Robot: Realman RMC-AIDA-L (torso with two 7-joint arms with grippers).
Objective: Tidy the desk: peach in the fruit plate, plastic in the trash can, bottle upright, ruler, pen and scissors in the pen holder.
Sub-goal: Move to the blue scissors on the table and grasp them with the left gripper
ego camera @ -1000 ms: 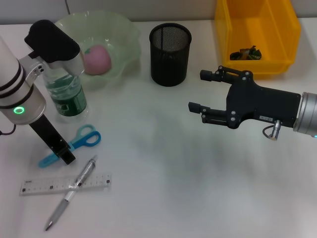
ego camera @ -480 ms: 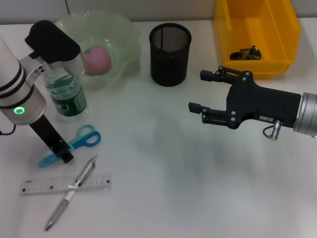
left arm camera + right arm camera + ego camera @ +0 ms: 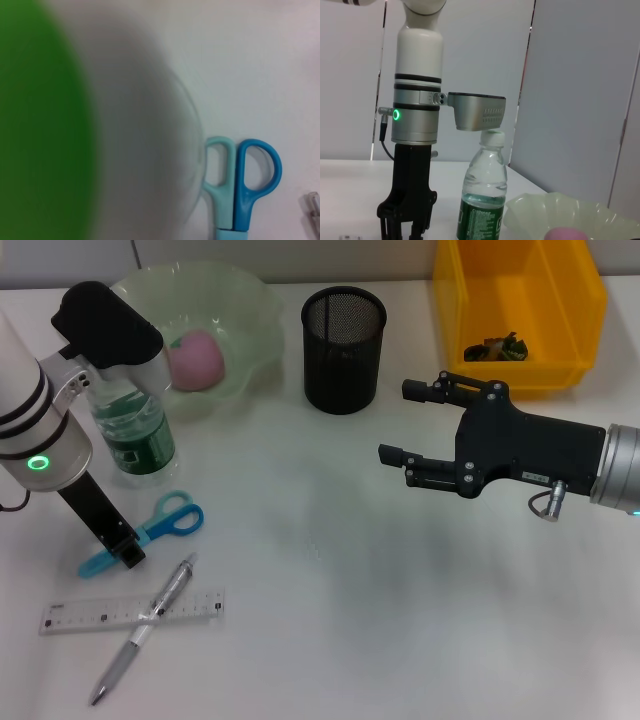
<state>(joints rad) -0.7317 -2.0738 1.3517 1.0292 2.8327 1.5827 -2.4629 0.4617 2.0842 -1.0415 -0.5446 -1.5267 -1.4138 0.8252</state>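
Scissors [image 3: 142, 533] with blue and pale teal plastic loop handles lie flat near the left edge of the desk [image 3: 330, 610], a smooth matte white worktop. Pale grey wall panels stand behind it in the right wrist view. The left gripper [image 3: 125, 554] points straight down at the scissors' blades, its black tip on or just above them; its jaws are part open. Just behind the scissors the bottle [image 3: 134, 433] stands upright, clear ribbed plastic with a green label and a white cap. Toward the front left corner a clear ruler [image 3: 131, 612] lies flat, with a silver pen [image 3: 143, 629] lying across it at a slant. At the back left sits the fruit plate [image 3: 215, 332], a translucent pale green bowl with a wavy rim, and the pink peach [image 3: 196, 361] is in it. The pen holder [image 3: 344, 336], a black wire-mesh cylinder, stands at the back centre. A yellow plastic bin [image 3: 520, 308] at the back right corner holds a crumpled dark wrapper [image 3: 495, 347]. The right gripper [image 3: 410, 423] hovers over the right half of the desk, fingers spread wide and holding nothing.
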